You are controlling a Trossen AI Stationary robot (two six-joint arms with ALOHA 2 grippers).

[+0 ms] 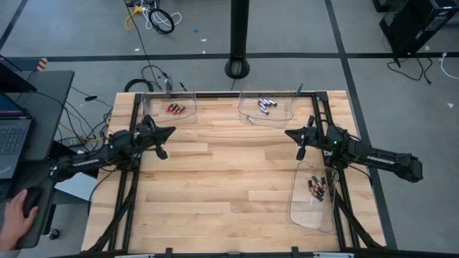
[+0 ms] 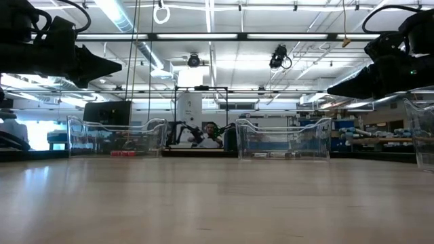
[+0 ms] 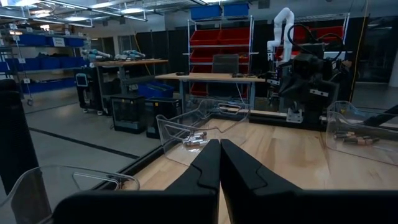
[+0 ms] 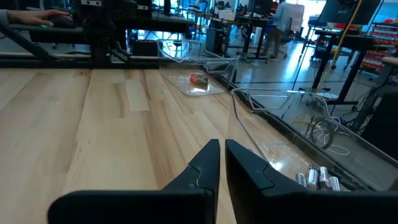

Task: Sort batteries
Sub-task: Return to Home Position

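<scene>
while batteries [image 1: 265, 105] are lying in trays [image 1: 290, 113], left end effector [image 1: 166, 141] and right end effector [image 1: 295, 141] are hovering level above the tabletop [image 1: 229, 186], both pinched together.

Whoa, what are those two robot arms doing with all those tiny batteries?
Nothing is being held right now. The left claw and the right claw are both shut and empty, hovering above the wooden table. The batteries lie sorted in three clear trays: red batteries in the far left tray, silver batteries in the far middle tray, and dark batteries in the right-side tray.
</scene>
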